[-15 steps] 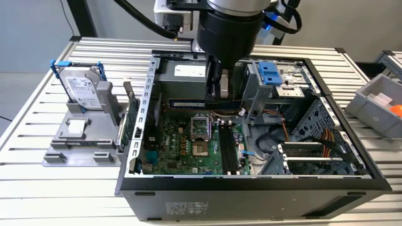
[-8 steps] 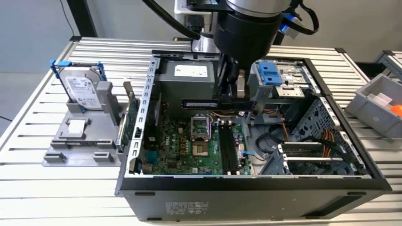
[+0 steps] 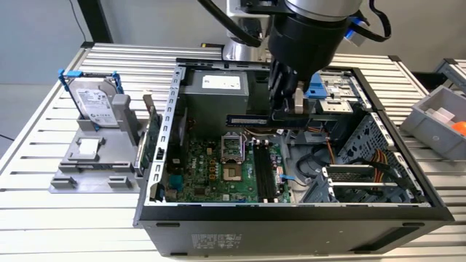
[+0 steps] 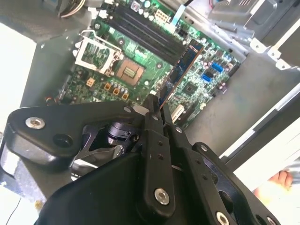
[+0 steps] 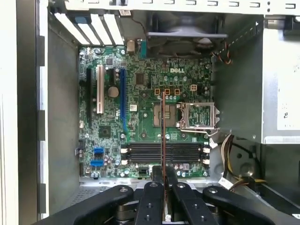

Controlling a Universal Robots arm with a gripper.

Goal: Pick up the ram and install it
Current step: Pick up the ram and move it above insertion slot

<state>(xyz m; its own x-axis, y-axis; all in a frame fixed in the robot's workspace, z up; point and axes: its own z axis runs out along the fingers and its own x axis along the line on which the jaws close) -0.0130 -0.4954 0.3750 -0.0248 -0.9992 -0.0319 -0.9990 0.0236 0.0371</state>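
a black robot claw point(image 3: 287, 113) is pinched narrow around the middle of the ram point(image 3: 251, 119), a long, thin, dark blue-green circuit-board stick with black chips. the stick hangs level in the air above the green motherboard point(image 3: 204, 169), inside an open black computer case point(image 3: 291, 229) that sits on a slatted metal tabletop point(image 3: 29, 207). in the first wrist view it appears edge-on, crossing over the black memory slots point(image 5: 140, 152). it looks light and stiff but fragile, and is best held by its flat faces, away from the contact edge.

Evenly lit slatted metal counter point(image 3: 43, 142); beyond the tool point(image 3: 289, 113), a plain grey backdrop point(image 3: 36, 33), wall or floor unclear.
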